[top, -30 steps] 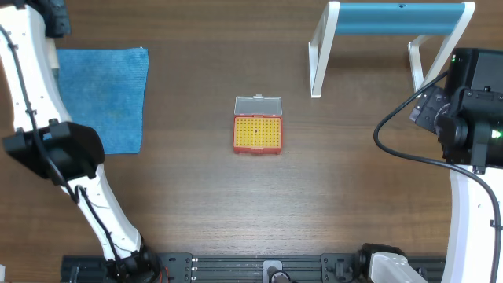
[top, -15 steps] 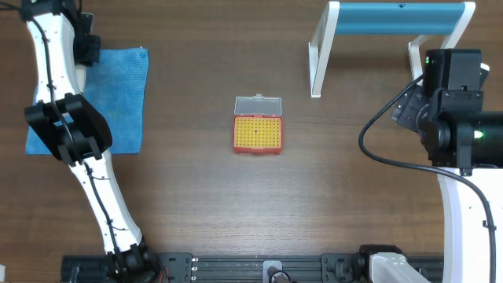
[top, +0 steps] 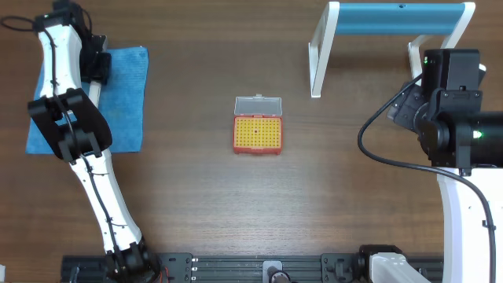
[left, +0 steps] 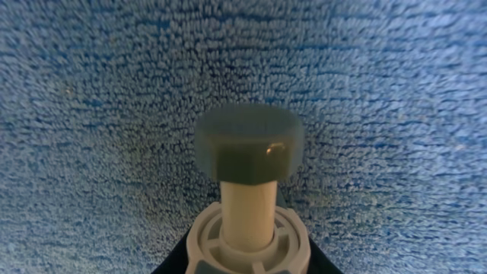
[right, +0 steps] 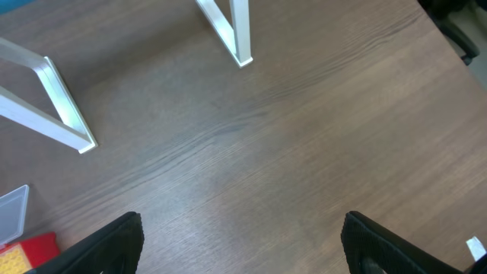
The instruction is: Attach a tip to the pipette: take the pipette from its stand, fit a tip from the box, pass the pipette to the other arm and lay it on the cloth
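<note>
Brown desk (top: 314, 181) carries the blue cloth (top: 126, 94). Our left hand (top: 96, 61) grips the pipette (left: 247, 175) close over it (grey button end showing). We should go down slowly, lay it flat, then let go. Our right hand (right: 243, 243) hangs open.

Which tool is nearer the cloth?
Left. The left tool holds the pipette just above the cloth; the right tool hangs open near the stand, far away.
</note>
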